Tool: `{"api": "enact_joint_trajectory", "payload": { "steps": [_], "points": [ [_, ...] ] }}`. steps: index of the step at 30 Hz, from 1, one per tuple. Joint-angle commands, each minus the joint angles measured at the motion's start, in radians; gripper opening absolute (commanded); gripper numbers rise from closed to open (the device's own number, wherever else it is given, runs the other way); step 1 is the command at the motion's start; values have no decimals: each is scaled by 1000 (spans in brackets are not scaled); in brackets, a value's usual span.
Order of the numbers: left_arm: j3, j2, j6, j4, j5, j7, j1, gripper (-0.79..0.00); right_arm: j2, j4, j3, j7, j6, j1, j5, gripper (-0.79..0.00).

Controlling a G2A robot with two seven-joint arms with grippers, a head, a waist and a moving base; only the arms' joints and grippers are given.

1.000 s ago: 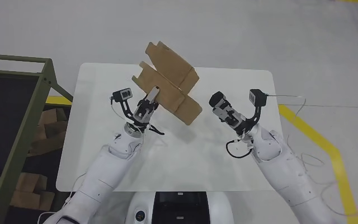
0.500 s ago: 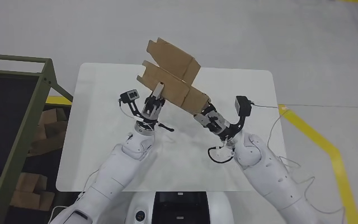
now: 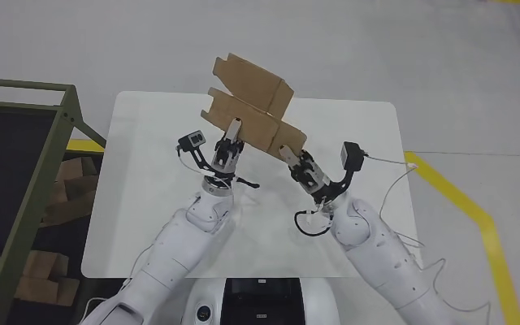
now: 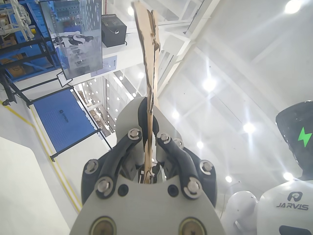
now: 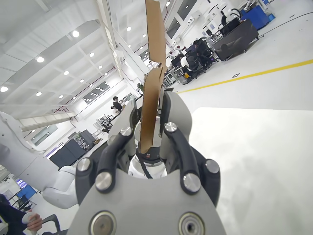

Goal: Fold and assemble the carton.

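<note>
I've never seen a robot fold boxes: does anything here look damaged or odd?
Slightly. The carton hangs tilted in the air above the table. In the left wrist view, the cardboard edge clamped in the left end effector looks ragged, with its layers splitting apart. Nothing else stands out.

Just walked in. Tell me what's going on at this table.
The robot holds a brown carton up above the white table with its left arm. The left gripper is clamped on one edge of it, and the right gripper is closing on the opposite lower edge. The carton looks mostly flat, with its flaps sticking out, and is not yet opened into a box.
</note>
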Motion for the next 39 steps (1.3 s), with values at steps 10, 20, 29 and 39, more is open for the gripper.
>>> {"api": "enact_joint_trajectory", "payload": {
  "steps": [10,20,29,39],
  "points": [
    [-36,-16,0,7,38,-3,12,0,-11,-11,36,-4,44,0,-33,-785],
    [-220,27,0,9,-20,-156,65,0,30,-90,211,163,42,-63,-92,-785],
    [-358,70,1,-41,-99,-373,113,0,85,-194,354,576,-12,-98,-11,-785],
    [-404,98,26,-93,-139,-556,136,0,140,-265,418,1089,7,-82,262,-785]
  ]
}}
